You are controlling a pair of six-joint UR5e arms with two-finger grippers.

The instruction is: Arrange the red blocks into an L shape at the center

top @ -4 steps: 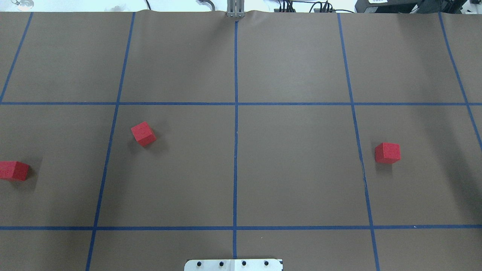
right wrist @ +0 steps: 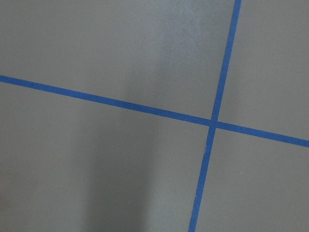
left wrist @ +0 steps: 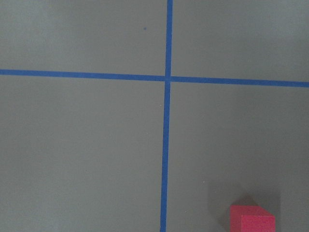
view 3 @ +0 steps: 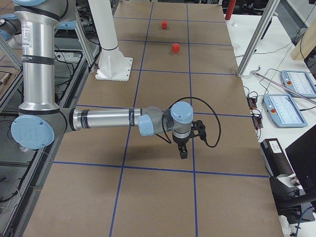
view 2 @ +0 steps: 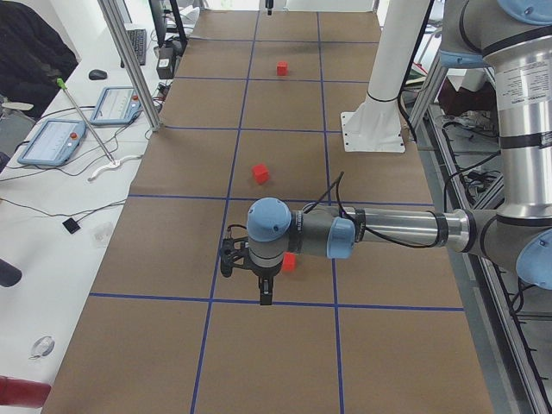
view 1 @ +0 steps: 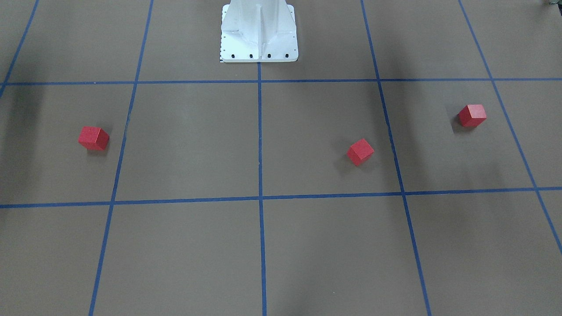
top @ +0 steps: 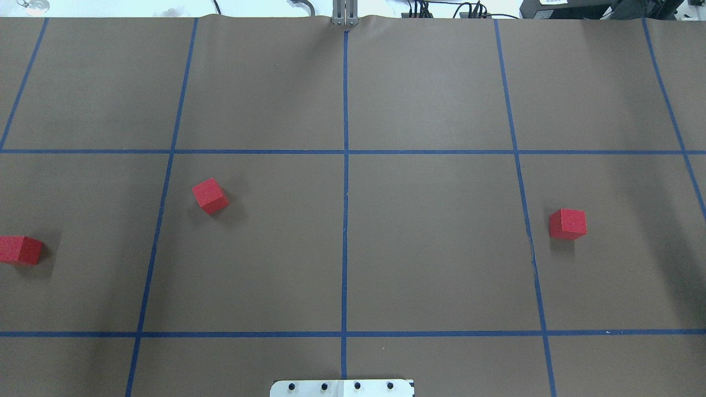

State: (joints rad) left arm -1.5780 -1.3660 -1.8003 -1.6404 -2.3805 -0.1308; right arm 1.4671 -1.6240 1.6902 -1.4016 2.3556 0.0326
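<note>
Three red blocks lie apart on the brown paper. In the overhead view one (top: 210, 196) is left of the center (top: 345, 242), one (top: 20, 250) is at the far left edge, one (top: 567, 224) is at the right. The front view shows them mirrored: (view 1: 360, 152), (view 1: 472, 115), (view 1: 93, 138). My left gripper (view 2: 265, 297) hangs well above the table beside the far-left block (view 2: 290, 261), which also shows in the left wrist view (left wrist: 252, 220). My right gripper (view 3: 182, 154) hangs low near a tape crossing. I cannot tell whether either is open or shut.
The white robot base plate (top: 342, 387) sits at the near middle edge of the table. Side benches with teach pendants (view 2: 52, 142) (view 3: 286, 106) and aluminium posts (view 2: 129, 65) flank the far long side of the table. Blue tape grids the paper.
</note>
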